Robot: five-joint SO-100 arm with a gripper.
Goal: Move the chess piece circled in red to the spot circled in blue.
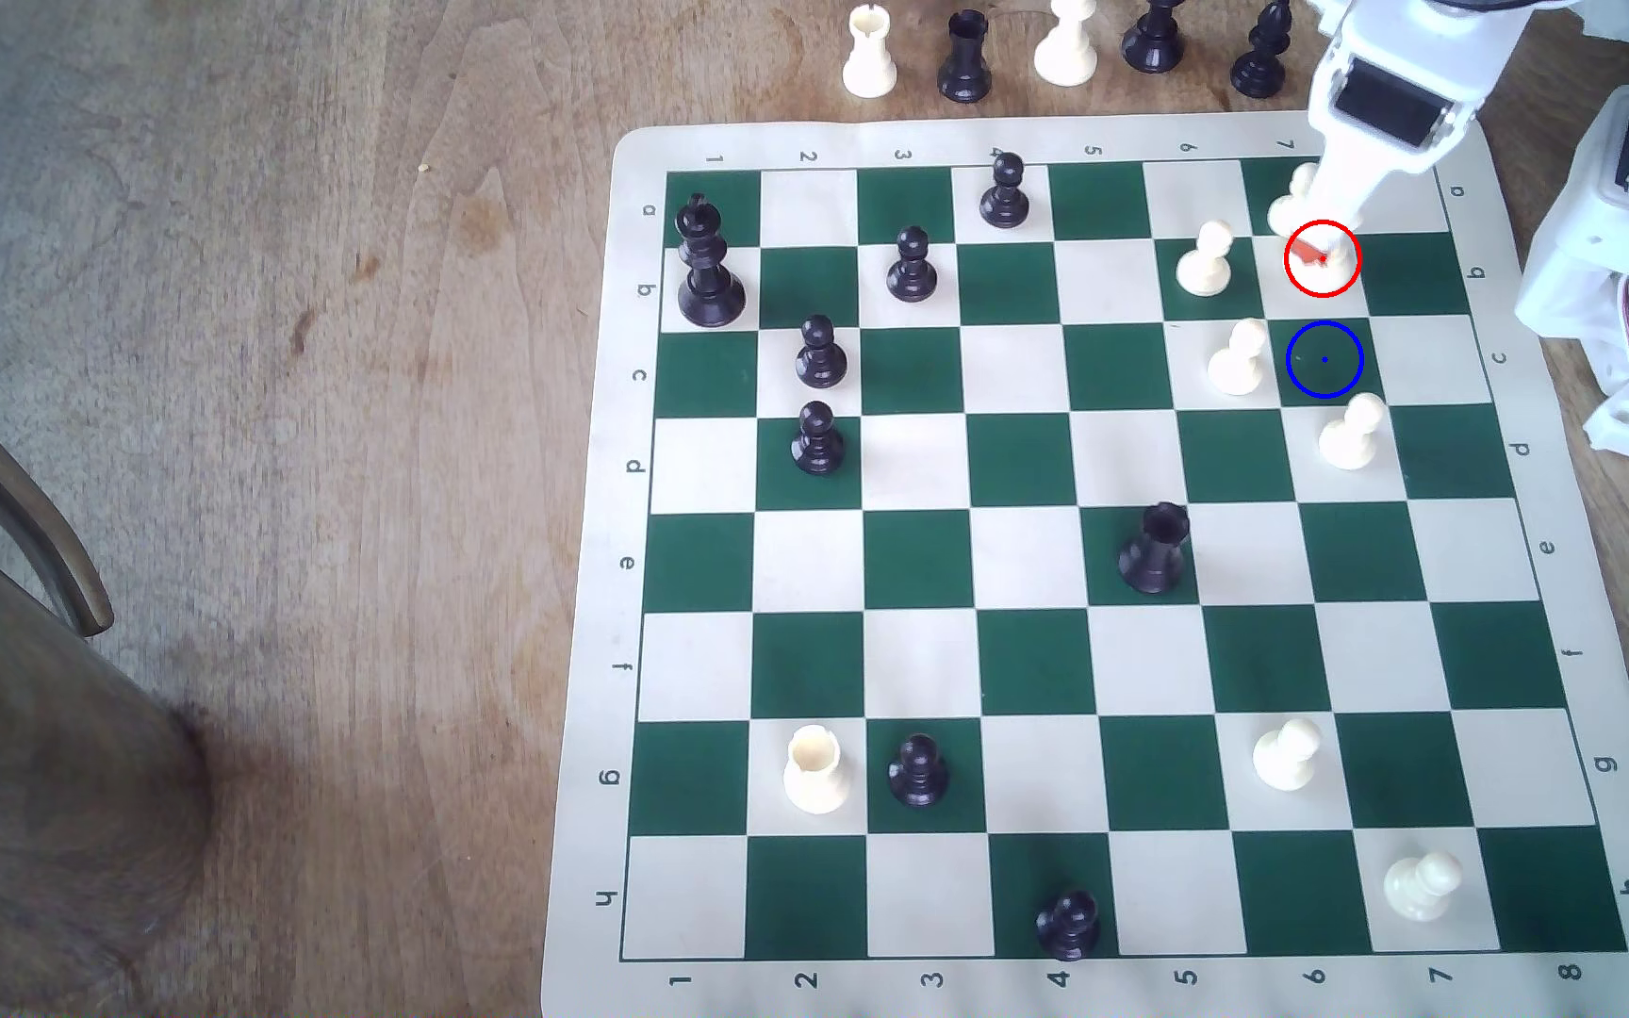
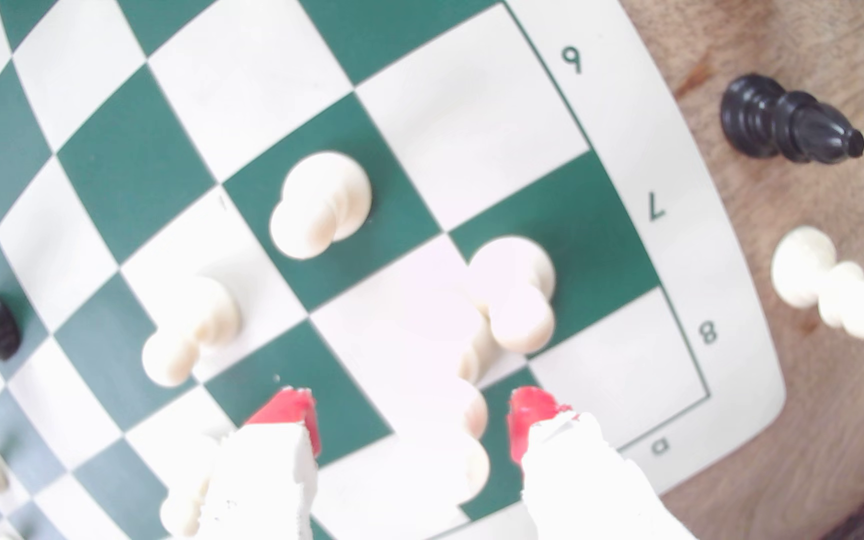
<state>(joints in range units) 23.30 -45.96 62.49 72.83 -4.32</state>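
The white robot arm [image 1: 1388, 88] reaches down from the top right corner of the exterior view onto the chess mat [image 1: 1085, 137], which lies on a wooden surface [image 1: 301, 392]. Its hand [image 2: 412, 420] is open: in the wrist view the two red-tipped fingers [image 2: 284, 415] stand apart, with the tall cream-white piece [image 2: 474, 415] in the gap between them, closer to one finger than the other. Whether either finger touches the piece cannot be told, because the white plastic is washed out against the cream square.

In the exterior view the piece [image 1: 1335, 256] stands inside the red ring [image 1: 1322, 258], on a cream square near the mat's top right corner, largely covered by the arm. The blue ring [image 1: 1325, 359] marks the dark green square directly below it in that view; this square carries no piece.

White pawns crowd the area: one [image 1: 1205, 259] one square to the exterior view's left of the red ring, one [image 1: 1239, 357] just beside the blue ring on its left, and one [image 1: 1351, 431] just below the blue ring. Another white pawn [image 1: 1295, 201] sits right behind the circled piece, partly hidden by the arm.

A black rook [image 1: 1155, 548] stands near the middle of the mat. Captured black and white pieces line the wood beyond the mat's far edge.
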